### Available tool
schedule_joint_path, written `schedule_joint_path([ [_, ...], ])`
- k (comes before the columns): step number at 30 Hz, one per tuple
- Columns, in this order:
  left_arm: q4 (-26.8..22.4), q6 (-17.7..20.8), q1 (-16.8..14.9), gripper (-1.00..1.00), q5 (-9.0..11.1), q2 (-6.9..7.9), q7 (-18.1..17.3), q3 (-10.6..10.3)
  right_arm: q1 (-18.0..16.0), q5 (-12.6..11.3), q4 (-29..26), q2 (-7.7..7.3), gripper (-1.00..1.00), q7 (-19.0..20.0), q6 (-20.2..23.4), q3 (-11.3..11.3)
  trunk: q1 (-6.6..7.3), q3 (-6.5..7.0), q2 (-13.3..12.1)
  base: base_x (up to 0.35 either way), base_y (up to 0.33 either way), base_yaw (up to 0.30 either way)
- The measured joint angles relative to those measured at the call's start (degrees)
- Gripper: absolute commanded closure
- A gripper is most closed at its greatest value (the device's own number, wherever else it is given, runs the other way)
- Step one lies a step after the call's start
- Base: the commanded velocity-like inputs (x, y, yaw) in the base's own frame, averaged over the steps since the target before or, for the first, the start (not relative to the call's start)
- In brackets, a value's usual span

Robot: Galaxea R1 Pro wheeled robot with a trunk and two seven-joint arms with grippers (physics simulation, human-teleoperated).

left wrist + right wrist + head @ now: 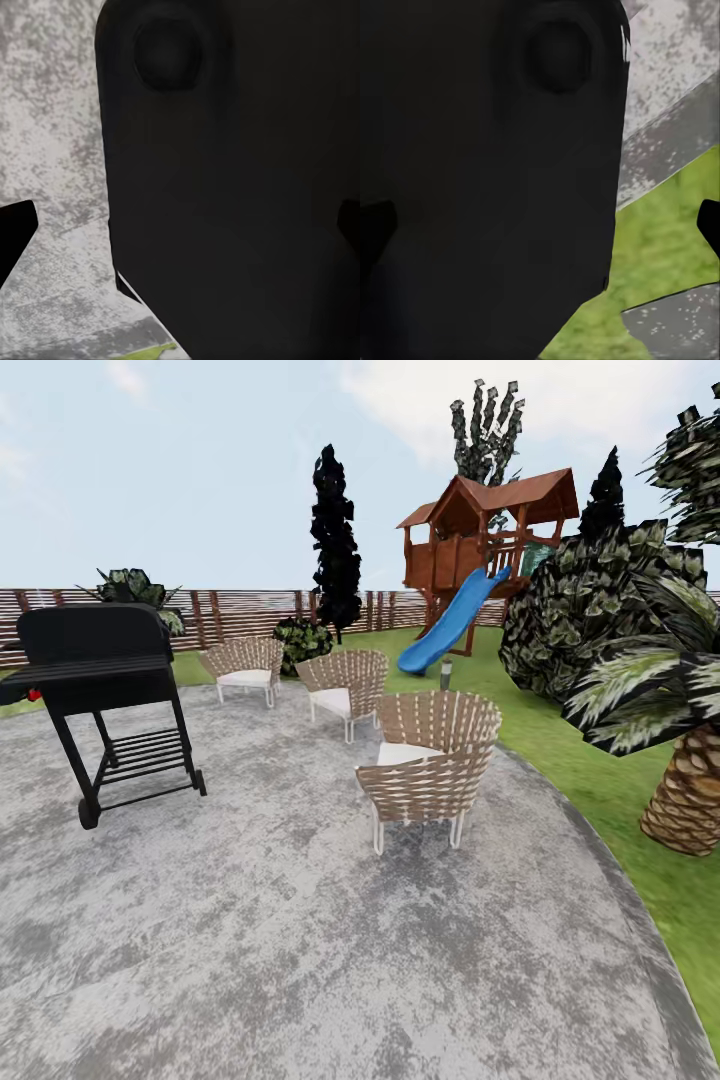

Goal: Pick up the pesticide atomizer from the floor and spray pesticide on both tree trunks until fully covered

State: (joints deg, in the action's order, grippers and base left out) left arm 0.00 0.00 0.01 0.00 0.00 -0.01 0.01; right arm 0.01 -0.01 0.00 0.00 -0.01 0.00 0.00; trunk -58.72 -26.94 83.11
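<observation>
The garden's green lawn (598,762) runs along the right of a grey paved patio (300,940), with the brown slatted fence (240,612) behind it. The pesticide atomizer and the pesticide are out of view, but trees are in view, among them a palm with its trunk at the right. In the left wrist view my left gripper (182,229) hangs over the grey paving beside a dark part of my own body, its black fingertips (15,234) far apart with nothing between them. My right gripper (544,229) stands the same way, with fingertips (709,225) spread, over the patio edge and grass.
A black grill (100,690) stands at the patio's left. Three wicker chairs (430,765) sit mid-patio. A scaly palm (690,790) and a big shrub (590,610) are on the right. A wooden playhouse with a blue slide (450,622) and dark columnar trees (335,540) stand farther back.
</observation>
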Motion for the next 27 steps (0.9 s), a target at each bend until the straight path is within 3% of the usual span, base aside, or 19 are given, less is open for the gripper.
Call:
schedule_joint_path([
  [6, -0.1, 0.0, 0.0, -1.0, 0.5, -0.08, 0.2, 0.2, -0.1, 0.1, 0.1, 0.17, -1.0, 0.2, 0.0, -0.1, -0.01, 0.01, 0.0, -0.018, 0.042, 0.0],
  [12, -1.1, -1.8, 0.0, -1.0, 0.6, -0.12, 0.2, 0.4, -0.1, 0.2, -1.9, 2.1, -1.0, 0.0, -0.1, -0.3, -0.01, 0.01, 0.0, -0.002, 0.004, -0.024],
  [19, -1.4, -4.0, 0.0, -1.0, 0.6, -0.63, 0.2, 0.4, -0.1, 0.2, -4.1, 4.35, -1.0, 0.2, -0.1, -0.3, -0.01, 0.01, 0.0, -0.043, 0.117, -0.253],
  [27, -1.5, -6.2, 0.0, -1.0, 0.5, -0.62, 0.1, 0.2, -0.1, -0.2, -6.6, 4.39, -1.0, 0.2, -0.1, -0.4, -0.01, 0.01, 0.0, -0.11, 0.28, -0.298],
])
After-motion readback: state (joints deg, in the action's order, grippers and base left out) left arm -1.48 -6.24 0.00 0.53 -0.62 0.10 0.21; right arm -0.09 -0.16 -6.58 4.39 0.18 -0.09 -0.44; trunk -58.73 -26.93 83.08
